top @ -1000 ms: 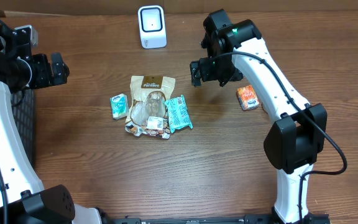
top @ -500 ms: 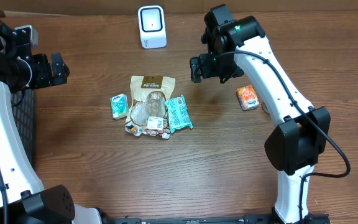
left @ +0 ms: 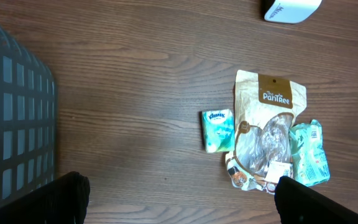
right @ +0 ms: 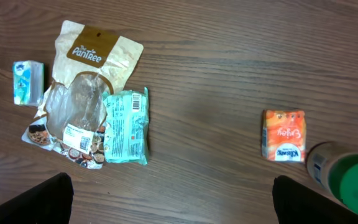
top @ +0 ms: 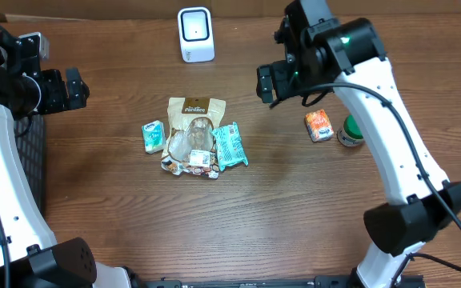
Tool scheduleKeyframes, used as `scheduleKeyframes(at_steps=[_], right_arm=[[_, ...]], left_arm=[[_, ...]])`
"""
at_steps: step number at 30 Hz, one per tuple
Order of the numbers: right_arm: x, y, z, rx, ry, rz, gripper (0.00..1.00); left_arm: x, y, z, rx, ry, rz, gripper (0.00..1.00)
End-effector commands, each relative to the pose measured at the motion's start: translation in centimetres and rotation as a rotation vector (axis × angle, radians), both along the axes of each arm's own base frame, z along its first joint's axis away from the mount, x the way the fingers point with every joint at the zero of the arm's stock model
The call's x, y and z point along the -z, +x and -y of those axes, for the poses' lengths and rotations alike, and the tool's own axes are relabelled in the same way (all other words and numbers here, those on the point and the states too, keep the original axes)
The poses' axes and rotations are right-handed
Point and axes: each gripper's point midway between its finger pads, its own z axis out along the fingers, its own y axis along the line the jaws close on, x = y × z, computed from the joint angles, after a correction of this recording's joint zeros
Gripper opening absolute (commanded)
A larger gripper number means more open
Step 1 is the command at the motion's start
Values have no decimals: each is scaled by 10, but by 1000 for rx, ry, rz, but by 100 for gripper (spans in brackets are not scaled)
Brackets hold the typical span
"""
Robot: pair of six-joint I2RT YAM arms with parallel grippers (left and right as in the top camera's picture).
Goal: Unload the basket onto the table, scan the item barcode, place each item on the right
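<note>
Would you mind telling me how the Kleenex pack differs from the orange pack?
The Kleenex pack is pale green and white; the orange pack is orange and white. In the overhead view, the Kleenex pack lies just left of the bag; the orange pack lies far right, beside the bottle. Both are small and lie flat on the table.

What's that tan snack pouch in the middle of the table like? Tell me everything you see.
The pouch is a flat, tan, paper-looking bag with a brown top band printed "PaniTree" in white and a clear window showing pale contents. A white label sits near its crinkled bottom edge. It lies face up on the wooden table. A teal packet lies against one long edge; nothing holds it.
</note>
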Motion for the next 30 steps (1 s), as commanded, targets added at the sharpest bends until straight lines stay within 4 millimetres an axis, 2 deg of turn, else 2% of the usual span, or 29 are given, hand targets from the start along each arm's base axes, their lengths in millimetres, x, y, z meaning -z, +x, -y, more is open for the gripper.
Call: scheduleKeyframes(at_steps=[1, 10, 15, 18, 22, 25, 30], right_arm=[[11, 0, 4, 6, -27, -23, 100], [20, 5, 2, 6, -29, -28, 100], [52, 4, -6, -4, -13, -91, 100], [83, -5, -12, -18, 7, -178, 100], [112, -19, -15, -27, 22, -257, 96], [119, -23, -13, -26, 18, -276, 95], [120, -24, -15, -29, 27, -282, 95]], left_arm=[[-2, 2, 3, 22, 6, 8, 99], [-2, 2, 3, 22, 6, 8, 100], [-2, 2, 3, 22, 6, 8, 100], [-2, 2, 3, 22, 6, 8, 100], [-2, 2, 3, 22, 6, 8, 100], [-2, 2, 3, 22, 6, 8, 100], [-2, 2, 3, 22, 6, 8, 99]])
